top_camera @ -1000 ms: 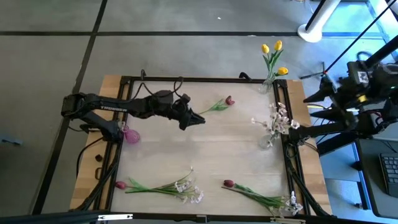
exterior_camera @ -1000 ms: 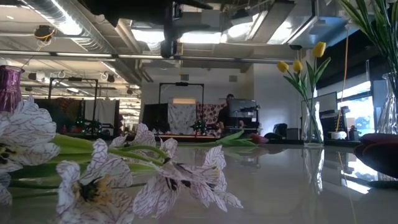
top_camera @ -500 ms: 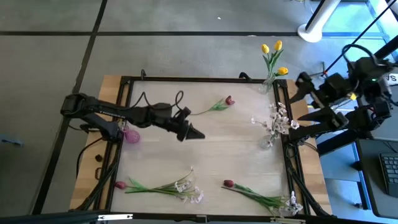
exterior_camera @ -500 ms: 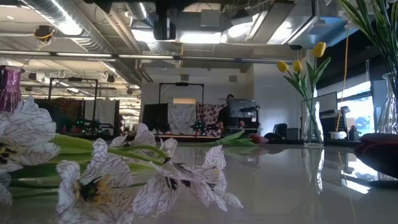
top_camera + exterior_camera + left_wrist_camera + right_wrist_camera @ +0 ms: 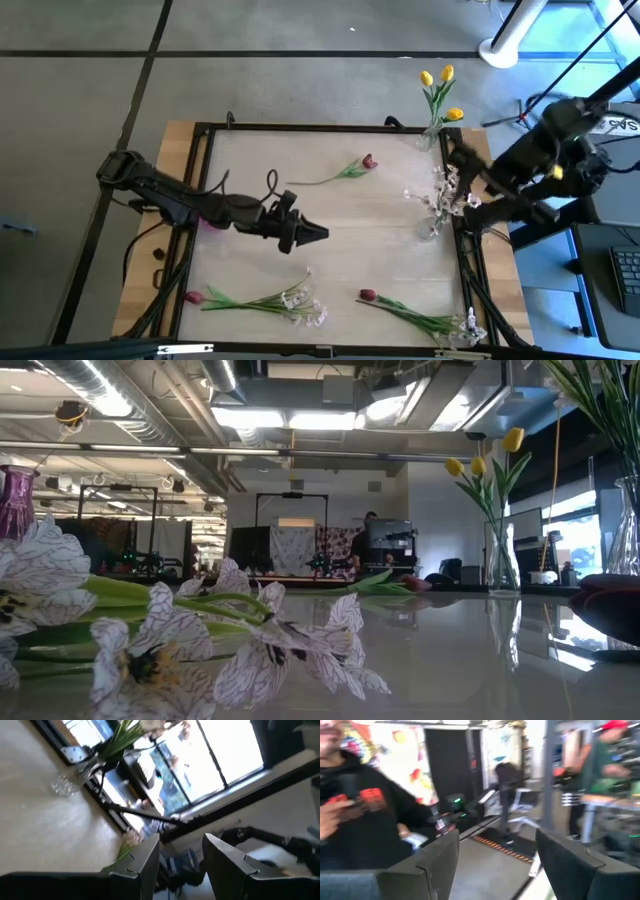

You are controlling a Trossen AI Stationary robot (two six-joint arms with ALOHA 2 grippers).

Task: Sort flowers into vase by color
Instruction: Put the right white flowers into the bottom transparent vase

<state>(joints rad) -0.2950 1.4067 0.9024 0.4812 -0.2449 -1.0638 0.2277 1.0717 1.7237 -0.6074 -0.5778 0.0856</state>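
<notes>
Looking down from above, the left gripper [image 5: 312, 234] hangs over the middle of the table [image 5: 380, 250], empty, pointing toward the right side of the table. A dark red tulip [image 5: 368, 161] lies alone toward the far side; another red tulip [image 5: 194, 297] lies near-left with white blossoms [image 5: 303, 305] beside it, and a third red tulip [image 5: 368, 295] near-right. The yellow tulips [image 5: 438, 88] already stand in a vase [image 5: 431, 133] at the far right corner, and a white spray [image 5: 445, 192] stands in a second vase [image 5: 428, 226] on the right edge. The right gripper [image 5: 458, 150] is off the right edge, just beside the white spray.

From table height, white blossoms [image 5: 190, 650] fill the near left and the yellow tulips [image 5: 486, 464] rise far right; no gripper shows.

The left wrist view shows the fingers [image 5: 145, 860] spread moderately with nothing between them, the table's right edge ahead.

The right wrist view shows its fingers [image 5: 435, 857] wide apart and empty, facing the room and people.

A good pick would mean lowering onto one stem only, mid-stem, clear of the tangled neighbours, closing gently so the stem does not roll away.
</notes>
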